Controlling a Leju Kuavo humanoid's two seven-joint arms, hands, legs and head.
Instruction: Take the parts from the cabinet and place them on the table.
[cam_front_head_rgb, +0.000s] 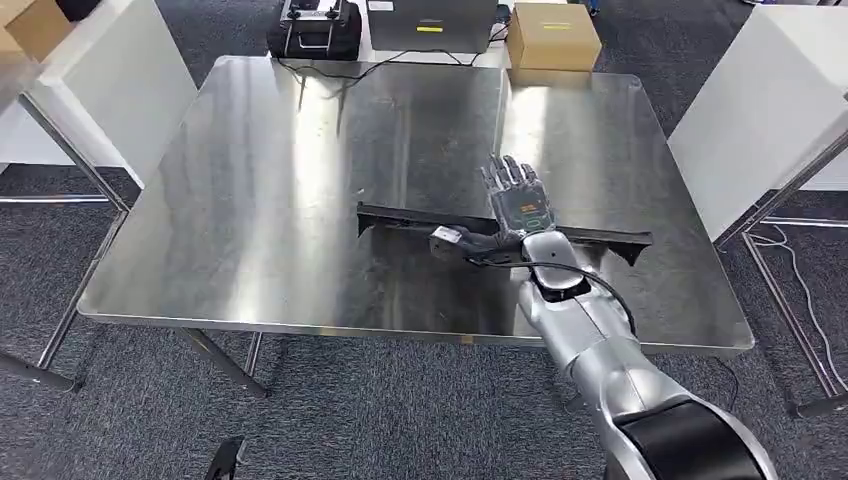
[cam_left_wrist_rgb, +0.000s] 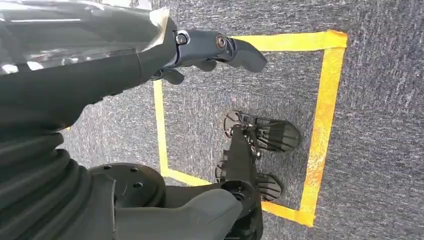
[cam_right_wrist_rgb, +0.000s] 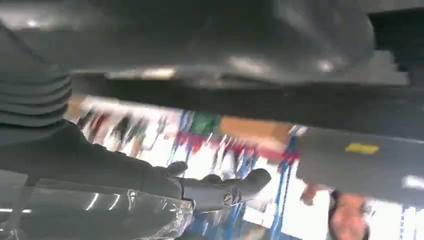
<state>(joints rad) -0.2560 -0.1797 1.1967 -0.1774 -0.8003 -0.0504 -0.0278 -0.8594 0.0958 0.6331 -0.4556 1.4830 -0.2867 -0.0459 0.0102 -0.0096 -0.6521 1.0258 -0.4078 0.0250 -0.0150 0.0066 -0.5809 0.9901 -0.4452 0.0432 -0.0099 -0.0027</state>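
Observation:
A long black part (cam_front_head_rgb: 400, 220) lies tipped up on its long edge across the near half of the steel table (cam_front_head_rgb: 250, 180), running left to right. My right hand (cam_front_head_rgb: 515, 200) sits over its middle, back up, with fingers stretched forward past the part and the thumb pointing left along it. In the right wrist view the part (cam_right_wrist_rgb: 250, 102) is a dark band close to the hand (cam_right_wrist_rgb: 210, 192), whose fingers are extended and not wrapped around it. My left hand (cam_left_wrist_rgb: 210, 47) hangs by my side above the carpet and holds nothing.
At the table's far edge stand a cardboard box (cam_front_head_rgb: 552, 35), a grey case (cam_front_head_rgb: 430, 25) and a black device (cam_front_head_rgb: 315, 28) with cables. White furniture flanks the table on the left (cam_front_head_rgb: 90, 80) and right (cam_front_head_rgb: 770, 110). Yellow tape (cam_left_wrist_rgb: 325, 125) marks a square on the floor.

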